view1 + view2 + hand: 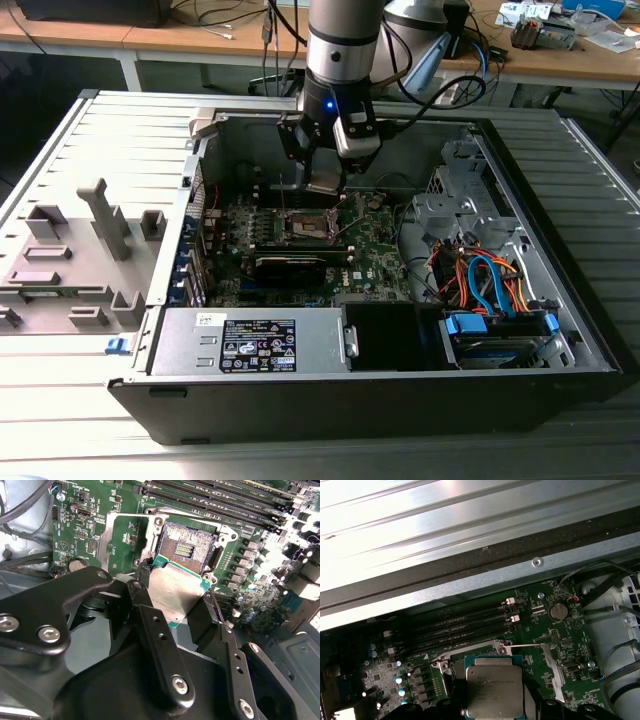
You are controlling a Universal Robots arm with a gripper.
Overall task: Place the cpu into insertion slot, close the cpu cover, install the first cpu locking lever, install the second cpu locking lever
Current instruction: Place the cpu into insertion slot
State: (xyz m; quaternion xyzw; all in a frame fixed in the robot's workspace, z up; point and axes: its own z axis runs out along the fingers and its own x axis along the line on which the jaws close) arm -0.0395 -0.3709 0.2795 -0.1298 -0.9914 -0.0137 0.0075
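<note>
The end effector [175, 600] is clenched on the cpu [176, 591], its two black fingers [141, 592] pressing on opposite edges of the chip. In the second wrist view the chip hangs tilted, green underside rim showing, just beside and partly over the insertion slot [187, 547]. The slot's brownish pin field lies bare. The cpu cover [105, 540] is swung open beside the slot, so nothing blocks the way down.

In the exterior view the arm stands over the middle of the open computer case [380, 400]. The slot [305, 228] sits under the arm, with the power supply [255, 345] at six o'clock of it and the bundle of orange and blue cables [490, 280] at about four o'clock.

The step in hand appears to be seating the chip. It is probably not down yet, though whether its lower edge already touches the slot's frame cannot be made out.

To do this well, the chip likely needs levelling until its face is parallel to the pin field. Its corners should square with the dark frame before any descent. The approach should be straight down and slow, with no sideways sliding, since the pins would bend easily. The grasp is best held until the chip sits flat inside the frame.
</note>
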